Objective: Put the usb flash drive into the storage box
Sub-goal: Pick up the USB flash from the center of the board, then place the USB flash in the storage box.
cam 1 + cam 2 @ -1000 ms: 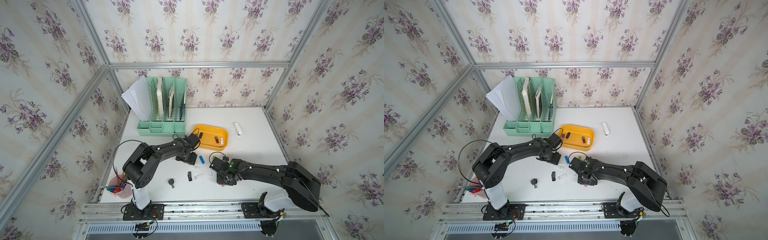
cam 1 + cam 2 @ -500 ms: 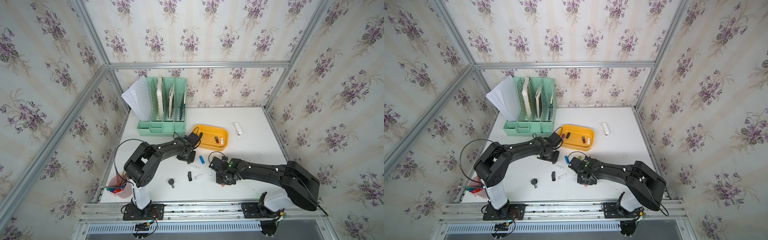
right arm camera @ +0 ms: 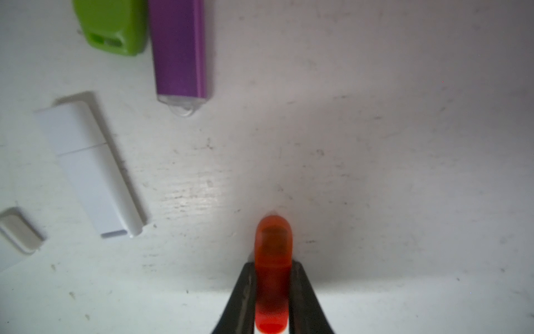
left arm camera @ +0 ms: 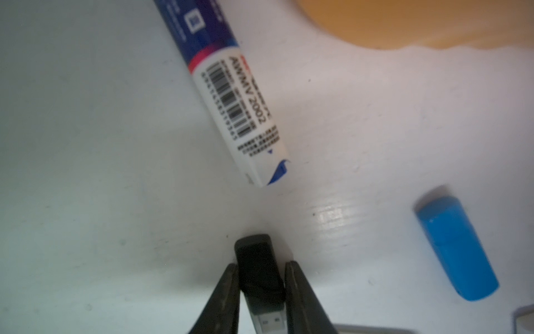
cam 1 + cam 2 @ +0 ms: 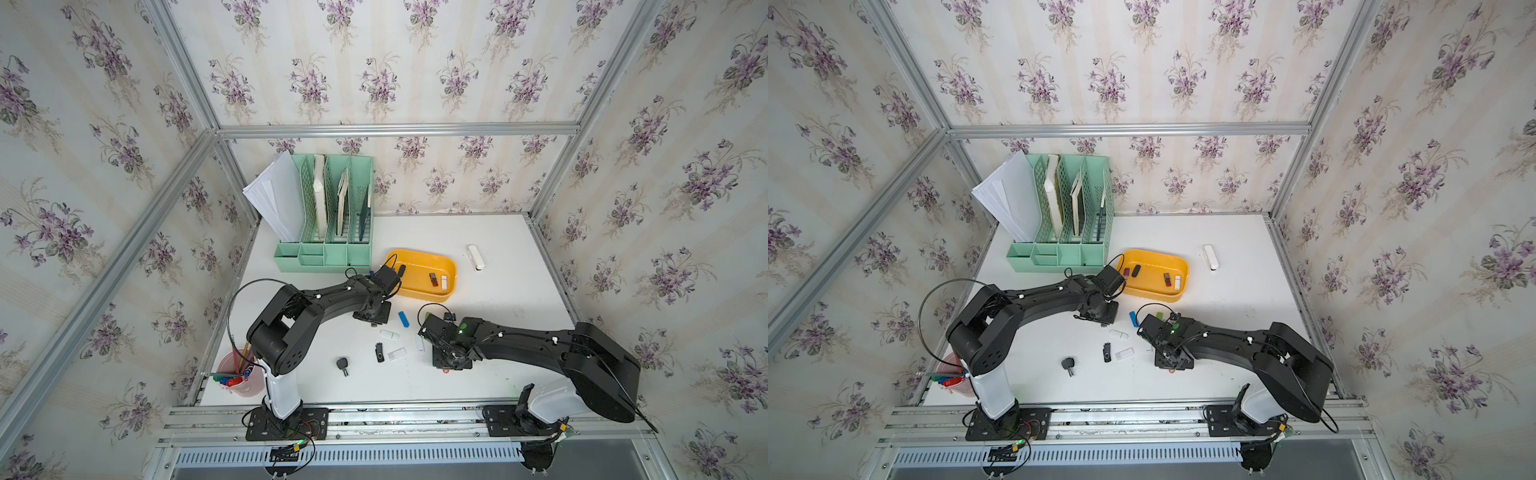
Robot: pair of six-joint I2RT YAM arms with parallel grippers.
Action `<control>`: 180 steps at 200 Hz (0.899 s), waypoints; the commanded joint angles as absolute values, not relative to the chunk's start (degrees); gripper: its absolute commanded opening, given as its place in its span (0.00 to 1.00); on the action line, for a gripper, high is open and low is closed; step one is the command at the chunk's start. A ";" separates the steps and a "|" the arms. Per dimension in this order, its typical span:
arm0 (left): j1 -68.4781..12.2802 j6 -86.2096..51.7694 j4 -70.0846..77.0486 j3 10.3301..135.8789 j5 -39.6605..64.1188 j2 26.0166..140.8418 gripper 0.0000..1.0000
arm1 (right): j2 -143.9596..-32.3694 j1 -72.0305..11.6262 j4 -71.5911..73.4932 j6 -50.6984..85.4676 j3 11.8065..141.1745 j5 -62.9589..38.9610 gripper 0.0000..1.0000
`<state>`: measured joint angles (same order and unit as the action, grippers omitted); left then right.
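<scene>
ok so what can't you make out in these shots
left claw, shut on a black flash drive: hidden under its wrist in both top views.
red flash drive in the right claw: rear end cut off by the right wrist view's edge.
marker: small print blurred, far end cut off in the left wrist view.
small items in the storage box: too small in both top views to identify.
</scene>
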<state>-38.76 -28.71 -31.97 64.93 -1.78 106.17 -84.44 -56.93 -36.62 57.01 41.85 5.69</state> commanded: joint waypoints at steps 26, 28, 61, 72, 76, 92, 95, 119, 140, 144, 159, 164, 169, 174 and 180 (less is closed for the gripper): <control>-38.85 -29.18 -34.80 64.13 0.33 107.32 0.28 | -83.50 -56.90 -38.09 57.30 41.79 5.10 0.11; -38.80 -29.18 -34.78 64.11 0.30 107.36 0.28 | -83.43 -56.94 -38.26 57.30 41.82 5.23 0.11; -38.80 -29.01 -35.04 64.16 0.18 107.14 0.27 | -81.52 -56.94 -40.50 57.39 43.34 6.58 0.10; -38.83 -28.92 -35.02 64.16 0.26 107.23 0.27 | -80.58 -56.89 -42.08 57.39 44.61 7.50 0.10; -38.85 -28.97 -35.07 64.24 0.26 107.23 0.27 | -80.22 -56.93 -42.61 57.31 45.02 7.80 0.09; -38.84 -28.97 -35.08 64.07 0.26 107.31 0.27 | -78.79 -56.71 -44.99 57.00 47.36 8.81 0.09; -38.85 -28.92 -35.11 64.03 0.26 107.31 0.27 | -78.48 -56.57 -45.70 56.84 48.17 9.08 0.09; -38.80 -28.98 -35.28 63.48 0.26 107.15 0.27 | -76.61 -55.25 -49.35 54.55 54.45 11.78 0.09; -38.84 -28.94 -35.50 63.11 -0.04 106.96 0.27 | -77.44 -51.67 -51.92 49.75 62.09 13.02 0.08; -38.83 -28.96 -35.55 63.02 -0.10 106.90 0.27 | -77.83 -50.76 -52.11 48.59 63.45 13.20 0.09; -38.76 -28.93 -35.95 62.89 -0.19 106.81 0.27 | -79.99 -46.92 -51.86 44.03 68.59 12.67 0.08; -38.76 -28.87 -36.11 63.01 -0.18 106.82 0.27 | -80.96 -45.56 -51.71 42.41 70.15 12.37 0.08; -38.74 -28.85 -36.50 63.08 -0.26 106.74 0.26 | -82.18 -44.27 -51.51 40.86 71.64 12.19 0.08; -38.76 -28.87 -36.76 63.06 -0.27 106.66 0.26 | -83.43 -43.10 -51.39 39.52 73.20 11.94 0.08; -38.70 -28.96 -37.03 63.10 -0.47 106.45 0.26 | -84.97 -41.60 -50.90 37.92 74.80 11.37 0.08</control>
<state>-38.81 -28.86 -31.35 63.81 -1.98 105.71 -80.99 -46.04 -50.35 47.33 69.49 11.09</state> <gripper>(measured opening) 0.268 0.215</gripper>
